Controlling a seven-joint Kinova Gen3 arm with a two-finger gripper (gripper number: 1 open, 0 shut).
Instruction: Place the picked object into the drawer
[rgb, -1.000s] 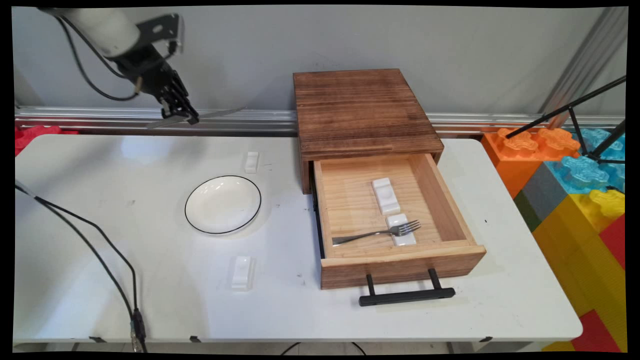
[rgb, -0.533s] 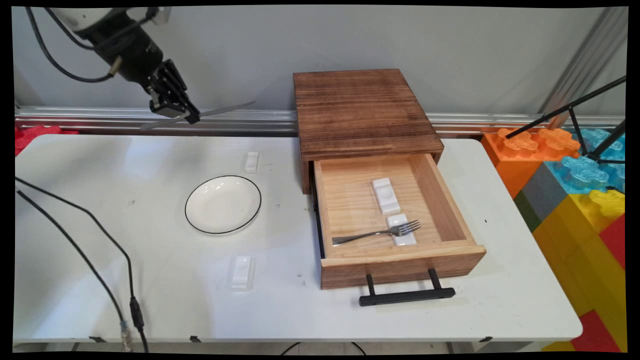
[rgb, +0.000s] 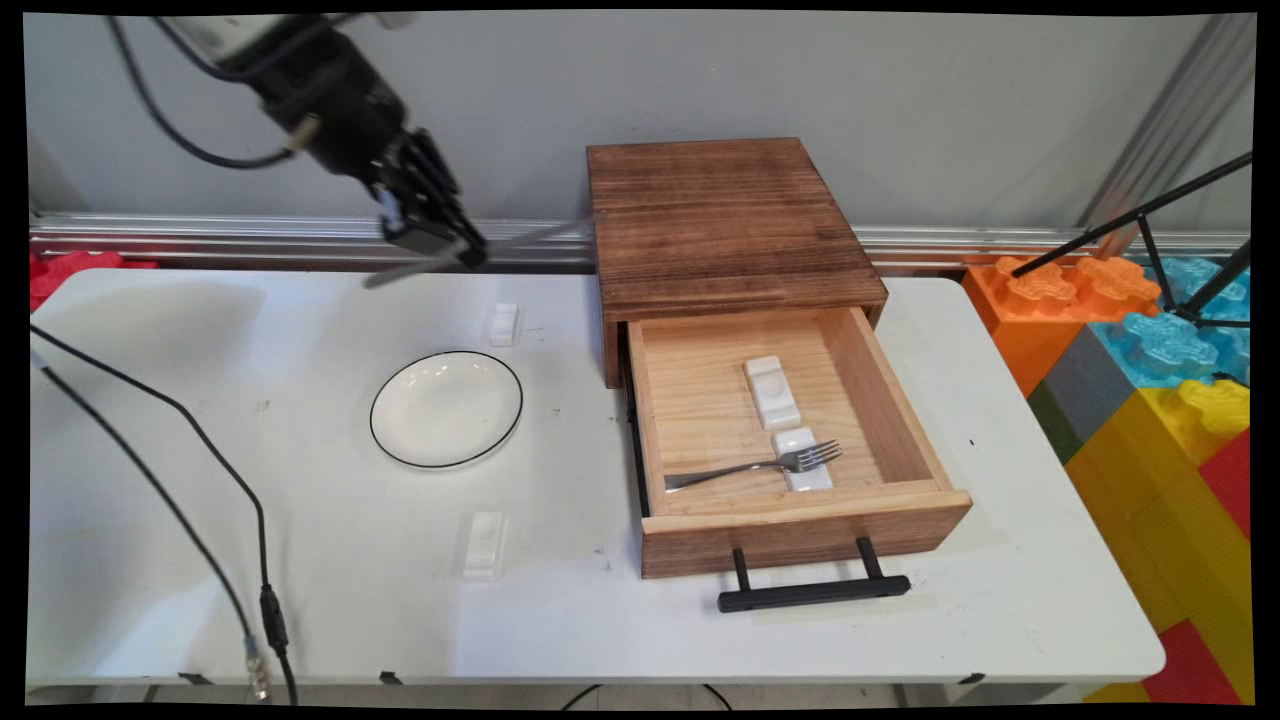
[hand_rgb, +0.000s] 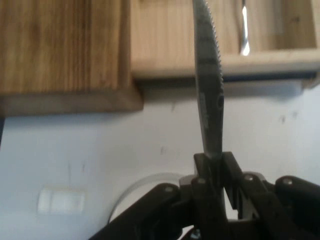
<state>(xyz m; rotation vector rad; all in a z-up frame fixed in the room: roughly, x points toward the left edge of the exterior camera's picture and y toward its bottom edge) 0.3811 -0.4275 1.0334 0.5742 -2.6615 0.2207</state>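
Observation:
My gripper (rgb: 455, 250) hangs high over the table's back edge, left of the wooden drawer box (rgb: 725, 215), and is shut on a metal knife (rgb: 520, 240). The knife lies roughly level, its blade pointing right toward the box and its handle end (rgb: 385, 277) sticking out left. In the hand view the serrated knife (hand_rgb: 209, 95) rises from between the fingers of the gripper (hand_rgb: 215, 167) toward the open drawer (hand_rgb: 210, 45). The open drawer (rgb: 690, 420) holds a fork (rgb: 755, 466) resting on a white rest (rgb: 802, 460), with a second white rest (rgb: 771, 391) behind it.
A white plate with a black rim (rgb: 446, 408) sits left of the drawer. One small white rest (rgb: 503, 324) lies behind the plate and another (rgb: 483, 543) in front. Black cables (rgb: 200, 480) trail over the table's left side. Coloured blocks (rgb: 1150, 380) stand at the right.
The gripper has carried the knife to the right and higher, from the far upper left toward the wooden box. The blade tip now reaches the box's left edge.

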